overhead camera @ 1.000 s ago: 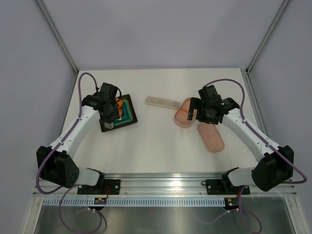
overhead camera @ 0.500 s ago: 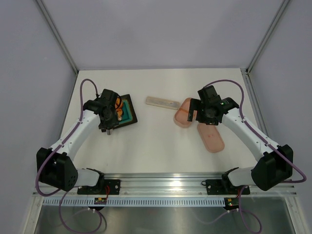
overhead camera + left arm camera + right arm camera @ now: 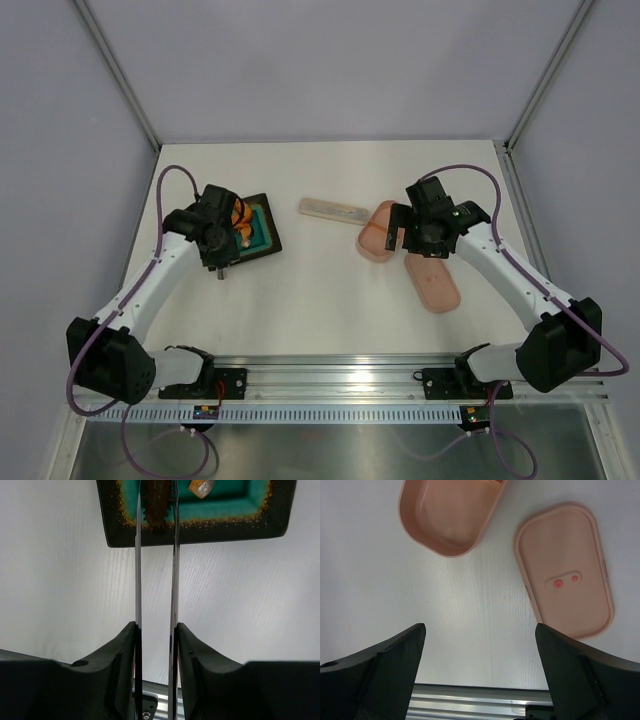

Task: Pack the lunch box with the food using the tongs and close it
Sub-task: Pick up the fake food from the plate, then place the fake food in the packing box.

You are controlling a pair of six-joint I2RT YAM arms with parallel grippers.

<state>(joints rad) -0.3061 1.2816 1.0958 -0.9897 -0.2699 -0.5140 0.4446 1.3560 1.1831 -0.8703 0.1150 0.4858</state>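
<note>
Counter: white, carries everything.
Tray: dark rim, teal mat; holds brown food and an orange piece cut off by the frame.
Lunch box: open at counter right, far end cut off.
Lid: beside the box, spots up.
Tongs: pinched in left jaws, arms either side of the brown food.
Right jaws: wide, holding nothing.

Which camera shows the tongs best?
The left wrist view: both thin arms of the tongs run from the left gripper to the brown food on the tray. From the top they are mostly hidden by that gripper; the right wrist view misses them.
</note>
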